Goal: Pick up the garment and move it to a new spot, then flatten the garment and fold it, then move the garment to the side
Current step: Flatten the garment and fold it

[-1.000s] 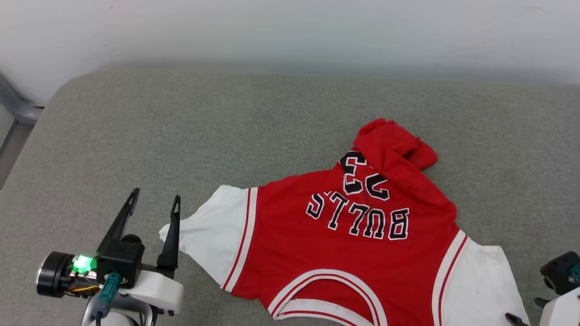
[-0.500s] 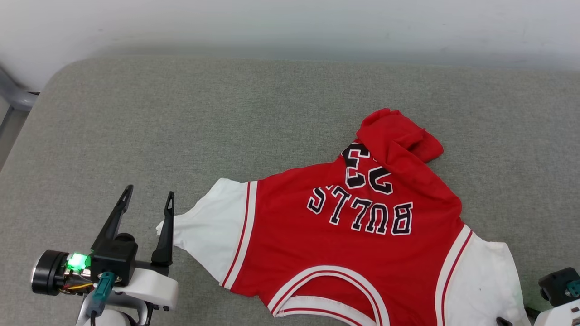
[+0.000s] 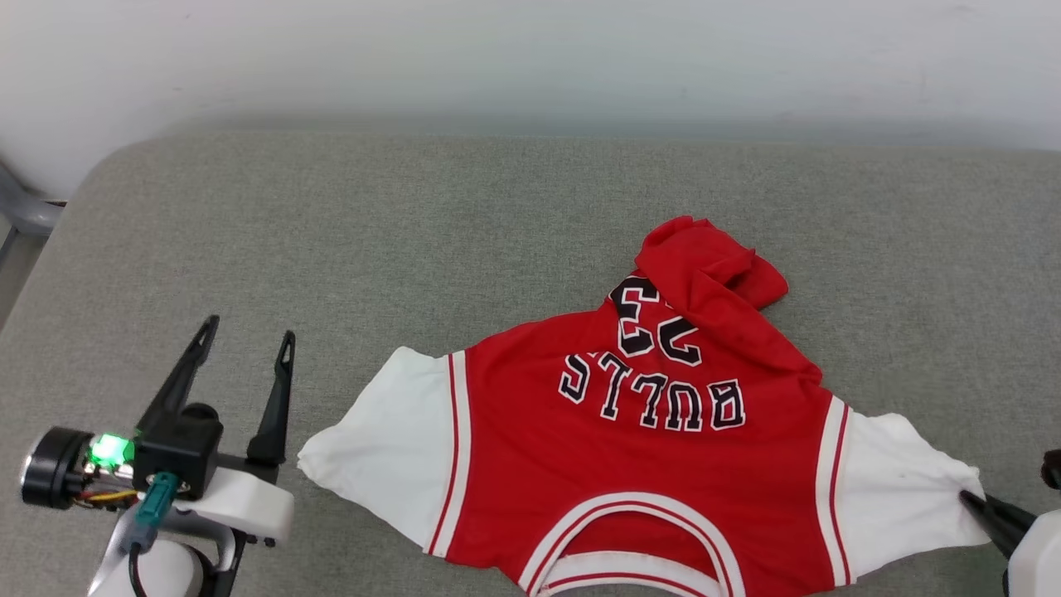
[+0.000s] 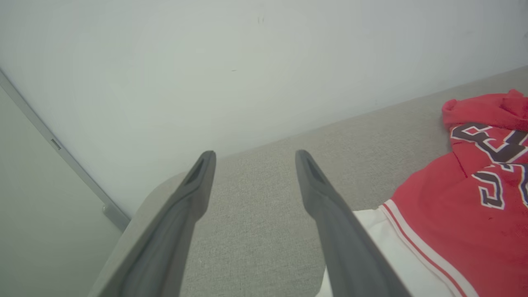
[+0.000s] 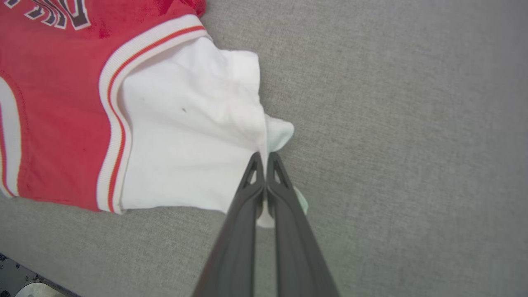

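Note:
The garment (image 3: pixel 630 448), a red jersey with white sleeves and black "BULLS 23" lettering, lies spread on the grey cushion with its neck toward me and its hem bunched at the far side. At the lower right, my right gripper (image 3: pixel 970 500) is shut on the cuff of the garment's right-hand white sleeve (image 5: pixel 185 136); in the right wrist view the right gripper (image 5: pixel 262 156) pinches the cloth between closed fingers. Left of the other sleeve, my left gripper (image 3: pixel 244 344) stands open and apart from it. The left wrist view shows the left gripper (image 4: pixel 251 159) empty, the garment (image 4: pixel 462 214) at its right.
The grey cushion (image 3: pixel 414 232) runs back to a pale wall (image 3: pixel 530 58). Its rounded left corner lies beside a grey metal frame (image 3: pixel 25 211). Open cushion surface lies behind and to the left of the garment.
The right gripper has shut on the right sleeve's cuff and drawn that sleeve outward to the right. The left gripper sits a little further left of the left sleeve. The head camera shifted slightly.

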Controlling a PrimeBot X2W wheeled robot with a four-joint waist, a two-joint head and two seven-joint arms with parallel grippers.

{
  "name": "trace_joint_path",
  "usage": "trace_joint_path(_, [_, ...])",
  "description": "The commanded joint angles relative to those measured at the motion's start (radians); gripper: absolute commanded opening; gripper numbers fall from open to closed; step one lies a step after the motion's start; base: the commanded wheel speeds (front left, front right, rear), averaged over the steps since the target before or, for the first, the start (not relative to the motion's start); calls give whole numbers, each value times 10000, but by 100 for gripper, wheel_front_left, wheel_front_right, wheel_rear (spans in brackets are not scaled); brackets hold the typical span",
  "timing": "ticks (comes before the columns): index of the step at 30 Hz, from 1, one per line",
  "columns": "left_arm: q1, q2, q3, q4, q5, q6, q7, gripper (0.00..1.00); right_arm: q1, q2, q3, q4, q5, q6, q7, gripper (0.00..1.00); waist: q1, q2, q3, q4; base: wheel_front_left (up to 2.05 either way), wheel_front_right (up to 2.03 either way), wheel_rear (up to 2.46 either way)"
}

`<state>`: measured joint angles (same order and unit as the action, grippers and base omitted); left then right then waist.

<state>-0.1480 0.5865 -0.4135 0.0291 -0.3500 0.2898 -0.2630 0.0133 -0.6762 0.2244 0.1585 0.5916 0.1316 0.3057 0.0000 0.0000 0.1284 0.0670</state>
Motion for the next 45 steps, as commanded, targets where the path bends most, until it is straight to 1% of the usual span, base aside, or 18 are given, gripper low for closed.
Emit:
trace_joint_path(1, [-323, 159, 83, 27, 121, -182, -23, 100, 40, -44, -301, -130, 17, -18, -3, 0, 0, 0, -69, 3, 0, 0, 0])
trace_joint_path(4, [-802, 370, 72, 108, 160, -575, -12, 100, 270, 10, -820, -313, -69, -18, 94, 0, 0, 0, -101, 25, 0, 0, 0])
trace_joint_path(5, [-1007, 461, 39, 138, 126, -772, 59, 100, 330, 65, -974, -398, -93, -18, 121, 0, 0, 0, -104, 27, 0, 0, 0])
trace_joint_path(8, [-1559, 685, -172, 261, -101, -1469, 693, 100, 524, 179, -1297, -660, -227, -18, 276, 0, 0, 0, -96, 8, 0, 0, 0])
trace_joint_path(10, [-1988, 872, -332, 326, -285, -1965, 1374, 100, 653, 284, -1422, -830, -335, -18, 361, 0, 0, 0, -75, -14, 0, 0, 0])
trace_joint_path(11, [-2235, 901, -368, 320, -491, -2222, 1753, 100, 687, 367, -1449, -928, -368, -16, 407, 0, 0, 0, -61, -29, 0, 0, 0])
trace_joint_path(13, [-2447, 1006, -600, 475, -1013, -2785, 3015, 100, 762, 457, -1533, -1066, -445, -18, 497, 0, 0, 0, -44, -44, 0, 0, 0])
trace_joint_path(14, [-2736, 1192, -656, 416, -1080, -3016, 3504, 100, 774, 508, -1565, -1150, -489, -16, 528, 0, 0, 0, -23, -56, 0, 0, 0])
trace_joint_path(17, [-3293, 1409, -865, 274, -1462, -3480, 4848, 100, 833, 661, -1640, -1283, -586, -16, 621, 0, 0, 0, 51, -85, 0, 0, 0])
trace_joint_path(20, [-3677, 1575, -1129, 232, -2212, -3816, 6520, 100, 836, 753, -1680, -1405, -617, -16, 693, 0, 0, 0, 103, -112, 0, 0, 0])
trace_joint_path(22, [-3936, 1615, -1230, 205, -2923, -3951, 7555, 100, 807, 793, -1687, -1448, -666, -16, 733, 0, 0, 0, 151, -130, 0, 0, 0])
trace_joint_path(25, [-4163, 1711, -1467, 331, -3710, -4063, 8772, 100, 678, 849, -1643, -1526, -705, -16, 793, 0, 0, 0, 256, -181, 0, 0, 0])
trace_joint_path(29, [-4335, 1688, -1804, 684, -4597, -4139, 9856, 100, 485, 861, -1534, -1617, -689, -16, 852, 0, 0, 0, 454, -294, 0, 0, 0])
trace_joint_path(32, [-4367, 1780, -2191, 987, -4935, -4174, 10464, 100, 369, 784, -1445, -1669, -673, -16, 886, 0, 0, 0, 614, -391, 0, 0, 0])
trace_joint_path(37, [-4360, 1920, -2921, 1291, -5361, -4193, 11043, 100, 175, 709, -1323, -1699, -622, -16, 926, 0, 0, 0, 841, -554, 0, 0, 0])
trace_joint_path(45, [-4407, 2129, -3792, 1562, -5747, -4194, 10985, 100, -103, 666, -1176, -1703, -570, -16, 910, 0, 0, 0, 1130, -721, 0, 0, 0])
